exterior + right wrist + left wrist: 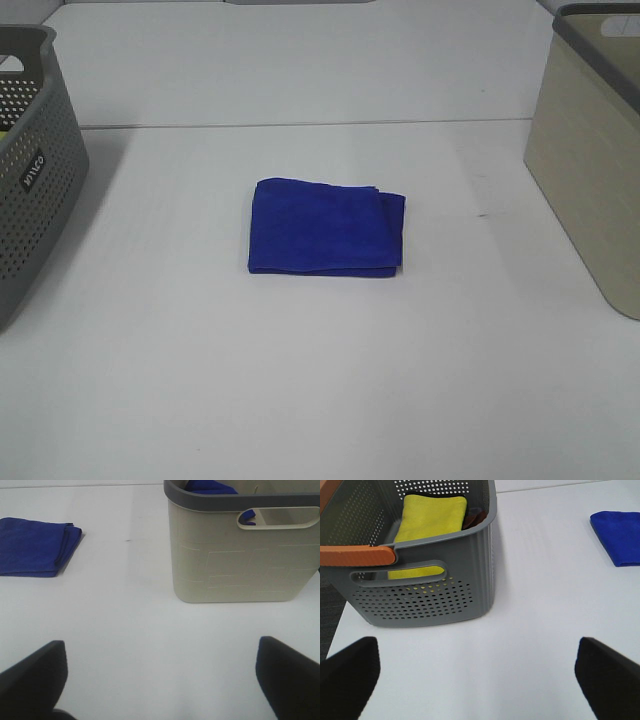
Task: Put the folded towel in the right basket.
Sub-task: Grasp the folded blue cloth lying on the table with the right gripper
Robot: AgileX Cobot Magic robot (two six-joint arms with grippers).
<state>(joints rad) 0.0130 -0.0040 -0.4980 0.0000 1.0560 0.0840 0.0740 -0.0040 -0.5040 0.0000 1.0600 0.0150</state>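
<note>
A folded blue towel [326, 228] lies flat on the white table at the middle of the exterior view. It also shows in the left wrist view [619, 536] and the right wrist view [36, 546]. The right basket [592, 140], beige with a grey rim, stands at the right edge; in the right wrist view [240, 555] blue cloth shows inside it. Neither arm shows in the exterior view. My left gripper [477, 672] is open and empty, near the left basket. My right gripper [160, 675] is open and empty, in front of the beige basket.
A grey perforated basket [30, 160] stands at the left edge; in the left wrist view [420, 575] it holds a yellow folded cloth [430, 520] and has an orange handle [357, 555]. The table's back edge [300, 125] runs behind the towel.
</note>
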